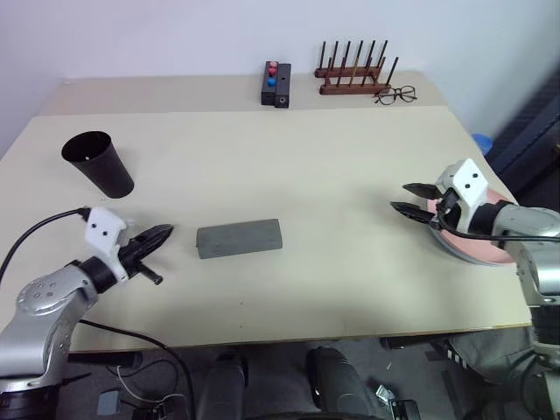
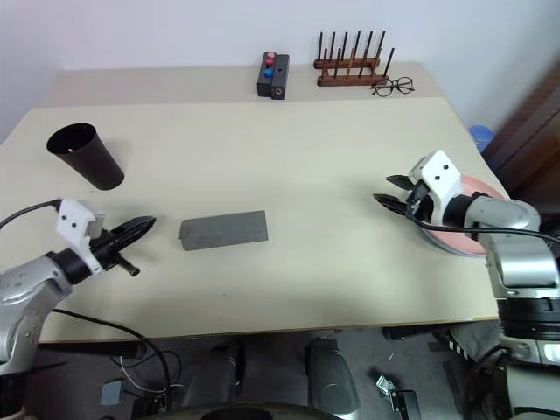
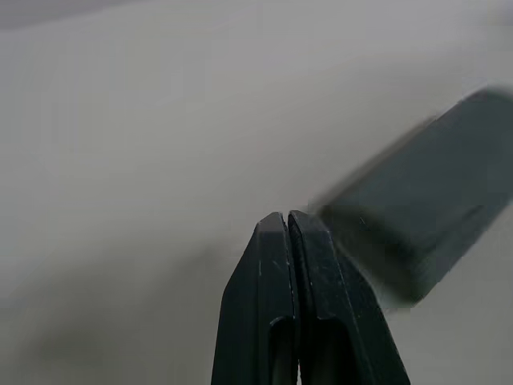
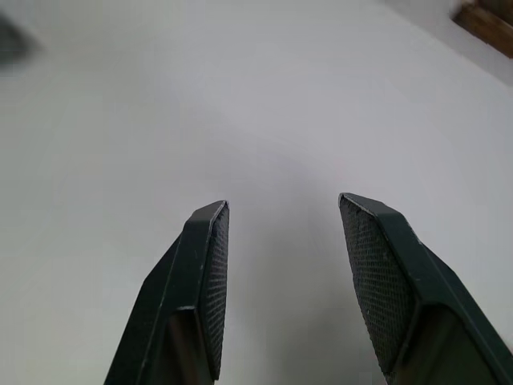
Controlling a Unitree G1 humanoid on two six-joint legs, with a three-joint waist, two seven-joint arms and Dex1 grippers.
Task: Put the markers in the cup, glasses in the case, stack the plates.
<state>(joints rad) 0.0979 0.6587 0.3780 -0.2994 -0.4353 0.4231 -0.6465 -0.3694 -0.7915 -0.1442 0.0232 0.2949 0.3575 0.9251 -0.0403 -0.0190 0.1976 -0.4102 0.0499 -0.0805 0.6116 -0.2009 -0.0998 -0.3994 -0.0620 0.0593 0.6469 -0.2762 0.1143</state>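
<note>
The tall black cup stands at the table's far left. The grey case lies flat near the middle, flap shut. My left gripper is shut and empty, pointing at the case's left end from a short gap; the case shows just beyond the closed fingers. My right gripper is open and empty above bare tabletop, to the left of the salmon pink plate at the right edge. A paler rim shows under that plate. The markers are hidden or out of view.
Along the back of the table stand a black box with red and blue buttons and a wooden peg rack, with thin-rimmed clear spectacles beside it. A cable trails from my left wrist off to the left.
</note>
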